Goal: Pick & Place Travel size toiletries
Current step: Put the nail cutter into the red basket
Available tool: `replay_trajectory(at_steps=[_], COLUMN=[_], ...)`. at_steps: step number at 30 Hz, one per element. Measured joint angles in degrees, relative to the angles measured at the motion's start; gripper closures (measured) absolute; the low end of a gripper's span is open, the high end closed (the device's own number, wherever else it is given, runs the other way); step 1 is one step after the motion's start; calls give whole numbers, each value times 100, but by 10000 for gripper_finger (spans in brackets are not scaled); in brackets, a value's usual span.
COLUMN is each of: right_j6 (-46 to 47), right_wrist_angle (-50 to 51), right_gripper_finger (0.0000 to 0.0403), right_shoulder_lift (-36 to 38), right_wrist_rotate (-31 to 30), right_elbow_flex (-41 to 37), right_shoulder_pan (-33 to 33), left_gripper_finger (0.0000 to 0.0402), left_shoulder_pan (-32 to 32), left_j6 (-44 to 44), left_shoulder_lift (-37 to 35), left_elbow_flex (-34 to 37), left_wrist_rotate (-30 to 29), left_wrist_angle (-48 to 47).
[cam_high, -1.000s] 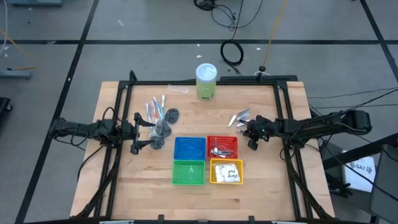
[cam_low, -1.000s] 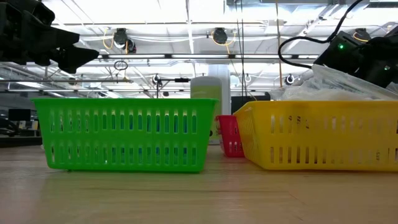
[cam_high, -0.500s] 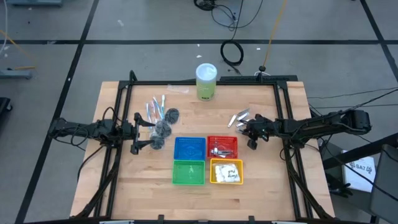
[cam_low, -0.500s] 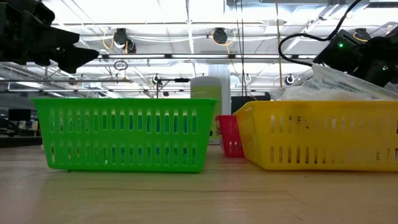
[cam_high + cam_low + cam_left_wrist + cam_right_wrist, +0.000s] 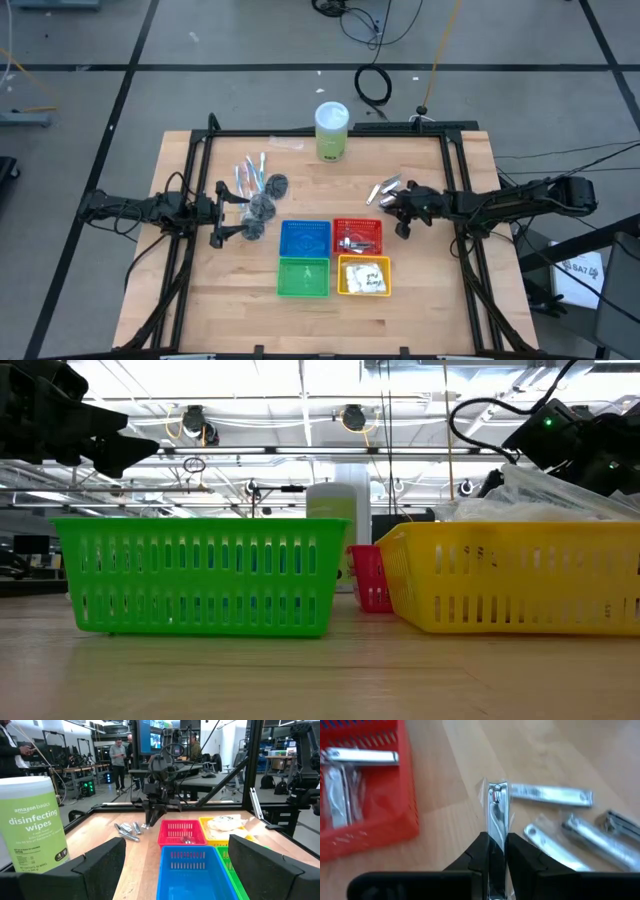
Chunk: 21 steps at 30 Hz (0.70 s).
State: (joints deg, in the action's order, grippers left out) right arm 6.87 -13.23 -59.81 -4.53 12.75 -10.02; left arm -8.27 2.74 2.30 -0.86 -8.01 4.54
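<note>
Right wrist view – right gripper (image 5: pixel 496 847) now pinches a silver item (image 5: pixel 497 810), lifted slightly since before | left gripper (image 5: pixel 216 213) spread, waiting | you carry next to red basket (image 5: pixel 370 827).

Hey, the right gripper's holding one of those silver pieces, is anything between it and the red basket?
Nothing visible. The right gripper is shut on a silver nail clipper over bare wood beside the red basket, whose top is open.

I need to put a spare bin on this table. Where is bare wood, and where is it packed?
Bare wood: the strip in front of the green basket and yellow basket, and between the wipes canister and the blue basket. Crowded: around the grey puffs by the left pincer, and the silver pieces beside the right pincer.
</note>
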Motion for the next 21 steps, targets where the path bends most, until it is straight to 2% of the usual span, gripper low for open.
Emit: replay_trajectory(at_steps=[9, 21], right_j6=[-223, -167], right_wrist_angle=[-836, -1670], right_gripper_finger=[363, 363], right_shoulder_lift=[2, 2], right_wrist_rotate=[36, 919], right_elbow_flex=[4, 7], right_shoulder_pan=[0, 76], left_gripper_finger=[55, 55], left_shoulder_pan=[0, -1], left_j6=[0, 0], left_shoulder_lift=[0, 1], left_elbow_flex=[0, -1], left_wrist_rotate=[0, -2], left_wrist_angle=[0, -1])
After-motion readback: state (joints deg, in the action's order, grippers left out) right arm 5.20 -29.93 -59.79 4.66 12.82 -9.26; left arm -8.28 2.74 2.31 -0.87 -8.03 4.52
